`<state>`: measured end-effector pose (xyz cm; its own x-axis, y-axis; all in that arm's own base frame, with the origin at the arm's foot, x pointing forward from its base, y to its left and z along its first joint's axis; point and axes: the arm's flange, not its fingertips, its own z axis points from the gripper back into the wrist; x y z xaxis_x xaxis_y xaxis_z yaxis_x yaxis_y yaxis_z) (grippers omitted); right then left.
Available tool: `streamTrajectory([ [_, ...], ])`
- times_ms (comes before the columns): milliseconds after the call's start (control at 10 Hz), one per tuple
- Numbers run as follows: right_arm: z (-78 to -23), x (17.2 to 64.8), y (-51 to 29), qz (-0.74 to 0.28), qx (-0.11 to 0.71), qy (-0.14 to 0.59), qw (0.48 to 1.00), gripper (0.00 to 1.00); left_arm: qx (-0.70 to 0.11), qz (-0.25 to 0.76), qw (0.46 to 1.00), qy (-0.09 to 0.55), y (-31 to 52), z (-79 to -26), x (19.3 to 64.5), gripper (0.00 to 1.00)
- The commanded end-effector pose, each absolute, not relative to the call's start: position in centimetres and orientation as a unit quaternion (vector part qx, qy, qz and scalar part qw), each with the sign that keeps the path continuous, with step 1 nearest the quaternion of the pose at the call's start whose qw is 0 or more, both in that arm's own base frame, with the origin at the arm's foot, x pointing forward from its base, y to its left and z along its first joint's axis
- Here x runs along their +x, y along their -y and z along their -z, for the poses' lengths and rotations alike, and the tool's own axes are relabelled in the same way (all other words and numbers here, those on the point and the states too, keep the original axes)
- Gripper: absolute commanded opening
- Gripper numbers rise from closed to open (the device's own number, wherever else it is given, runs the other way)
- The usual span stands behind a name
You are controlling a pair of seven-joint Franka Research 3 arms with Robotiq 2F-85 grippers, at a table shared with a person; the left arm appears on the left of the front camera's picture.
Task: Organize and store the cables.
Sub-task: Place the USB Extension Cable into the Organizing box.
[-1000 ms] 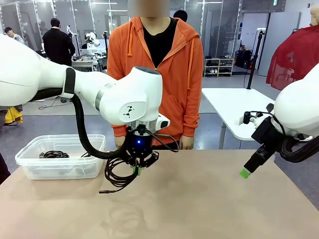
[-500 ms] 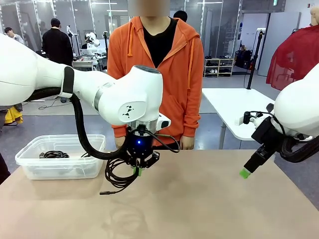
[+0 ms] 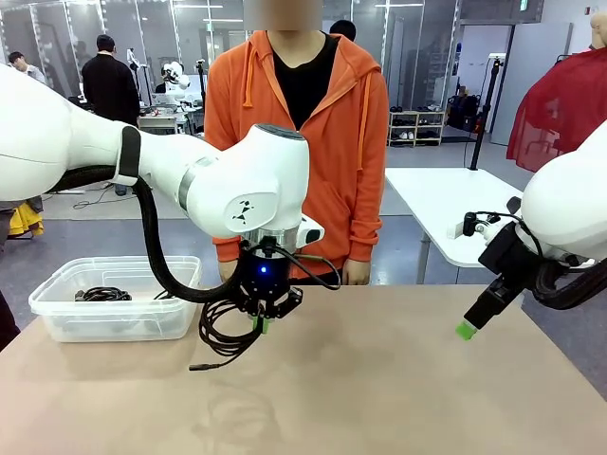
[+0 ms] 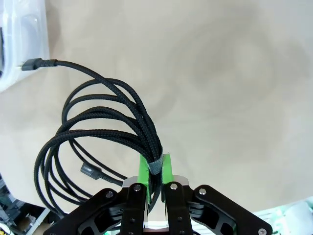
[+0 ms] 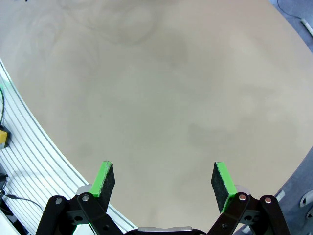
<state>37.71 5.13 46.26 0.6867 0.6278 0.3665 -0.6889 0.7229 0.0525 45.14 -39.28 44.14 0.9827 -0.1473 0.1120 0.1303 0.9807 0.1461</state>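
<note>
Left gripper (image 3: 261, 322) pinching coiled cable (image 3: 223, 332) at its strap, jaws pressing together on bundle. Loops hanging beside jaws toward clear bin (image 3: 57, 313), above table (image 3: 379, 398); loose plug end (image 4: 32, 64) pointing at bin. Second cable (image 3: 102, 294) lying inside bin. Right gripper (image 5: 164, 178) hovering with jaws spread wide, holding nothing.

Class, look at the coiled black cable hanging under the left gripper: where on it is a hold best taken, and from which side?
Probably at the strap-bound neck, from above: the cable gathers all its loops there into one narrow bunch, where the left gripper is shut on it, so the coil hangs together above the table.
</note>
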Motion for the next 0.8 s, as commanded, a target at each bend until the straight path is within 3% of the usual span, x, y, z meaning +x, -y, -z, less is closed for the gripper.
streamTrajectory([
  [0, -46.4, 37.7, -5.0, -0.355, 0.087, 0.163, 0.916, 1.00, 0.093, 0.091, 0.987, 0.096, 35.9, -47.0, 47.5, 0.11],
  [700, -46.4, 37.7, -5.0, -0.355, 0.087, 0.163, 0.916, 1.00, 0.115, 0.128, 0.971, 0.169, 19.4, -52.1, 49.6, 0.11],
])
